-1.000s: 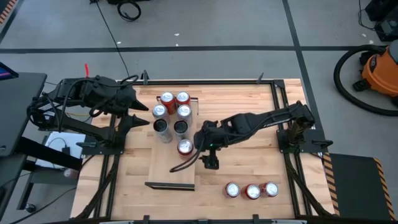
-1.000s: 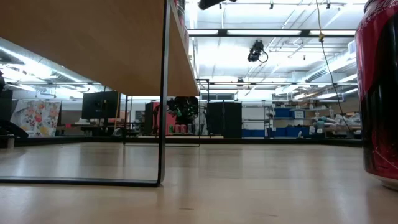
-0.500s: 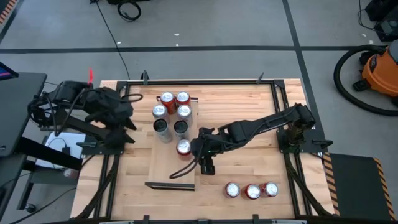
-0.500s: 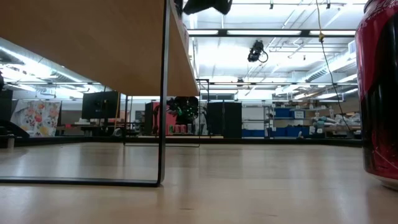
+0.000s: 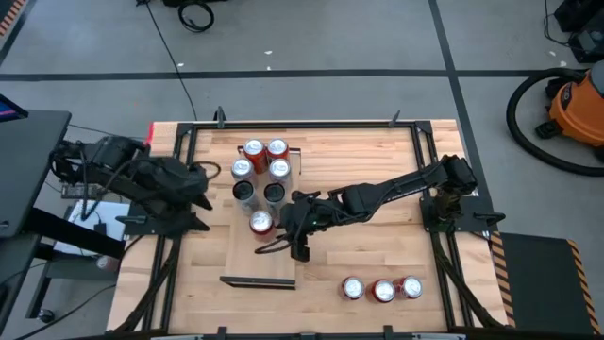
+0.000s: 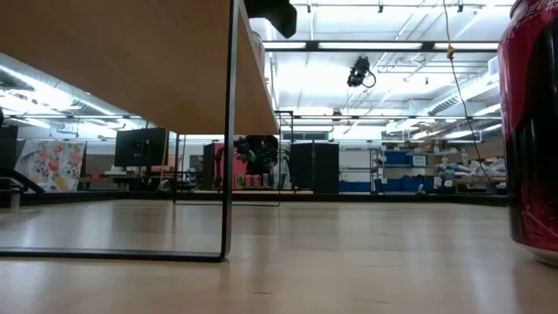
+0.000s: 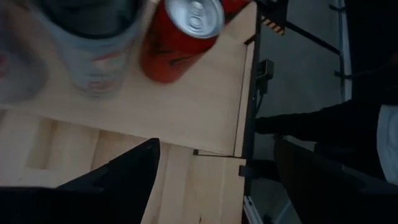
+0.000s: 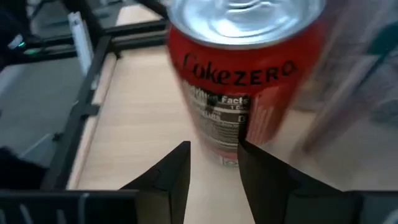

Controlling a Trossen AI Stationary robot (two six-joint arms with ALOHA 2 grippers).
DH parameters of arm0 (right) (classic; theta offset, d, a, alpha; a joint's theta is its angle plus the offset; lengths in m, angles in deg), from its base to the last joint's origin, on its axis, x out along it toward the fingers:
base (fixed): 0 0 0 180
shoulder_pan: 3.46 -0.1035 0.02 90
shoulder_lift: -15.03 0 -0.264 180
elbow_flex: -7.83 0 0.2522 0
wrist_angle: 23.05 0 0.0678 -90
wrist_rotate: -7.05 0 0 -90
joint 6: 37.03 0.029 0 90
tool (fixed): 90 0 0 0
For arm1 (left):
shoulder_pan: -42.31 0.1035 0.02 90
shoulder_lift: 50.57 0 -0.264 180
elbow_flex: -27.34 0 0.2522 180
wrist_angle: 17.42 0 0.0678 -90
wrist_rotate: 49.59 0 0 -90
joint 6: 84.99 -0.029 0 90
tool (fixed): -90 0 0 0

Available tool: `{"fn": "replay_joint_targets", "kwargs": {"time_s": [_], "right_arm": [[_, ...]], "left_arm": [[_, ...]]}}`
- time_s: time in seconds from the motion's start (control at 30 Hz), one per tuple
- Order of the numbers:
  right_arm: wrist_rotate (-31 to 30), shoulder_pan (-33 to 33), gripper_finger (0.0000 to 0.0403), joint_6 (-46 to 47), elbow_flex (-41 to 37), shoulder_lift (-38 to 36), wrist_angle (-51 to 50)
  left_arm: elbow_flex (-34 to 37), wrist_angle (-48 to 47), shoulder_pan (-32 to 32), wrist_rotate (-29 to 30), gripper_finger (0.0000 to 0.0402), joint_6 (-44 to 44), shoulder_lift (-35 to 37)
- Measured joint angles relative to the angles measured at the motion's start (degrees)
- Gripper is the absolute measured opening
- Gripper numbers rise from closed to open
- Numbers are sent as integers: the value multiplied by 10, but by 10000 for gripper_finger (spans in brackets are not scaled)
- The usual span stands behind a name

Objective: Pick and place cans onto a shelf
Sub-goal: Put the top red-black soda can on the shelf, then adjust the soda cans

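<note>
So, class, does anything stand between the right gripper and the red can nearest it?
Nothing visible does. The partly open right gripper sits directly in front of the red can on the shelf; the other cans stand off to the side.

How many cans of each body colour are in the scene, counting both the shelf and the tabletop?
Red cans: 6 (3 on the shelf, 3 on the tabletop)
Silver cans: 4, on the shelf
Black cans: 0
Total: 10
</note>
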Motion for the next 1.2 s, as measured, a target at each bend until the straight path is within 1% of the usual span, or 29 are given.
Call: {"fn": "replay_joint_targets", "kwargs": {"time_s": [0.07,0.17,0.3,0.4,0.5,0.6,0.73,0.93,1.07,1.2], "right_arm": [[-19,2,141,-3,-7,0,16],[-43,6,141,-5,-9,0,20],[-43,13,141,-5,-9,0,28],[-44,18,141,-13,-9,0,44],[-45,24,141,-15,-9,0,52],[-52,28,141,-15,-9,0,55],[-45,29,141,-4,-9,0,55],[-33,16,141,14,19,0,-14],[-33,11,141,17,28,-4,-65],[-60,13,141,31,28,-16,-125]], "left_arm": [[20,19,-16,17,324,1,0],[47,35,-34,59,324,2,0],[83,61,-43,101,324,1,0],[111,81,-42,122,324,-3,0],[138,84,-42,145,324,-12,0],[160,90,-42,180,324,-15,0],[173,89,-42,224,324,-19,0],[173,27,-42,292,324,-15,4],[173,12,-38,342,323,-14,17],[173,-5,-7,378,310,-15,27]]}}
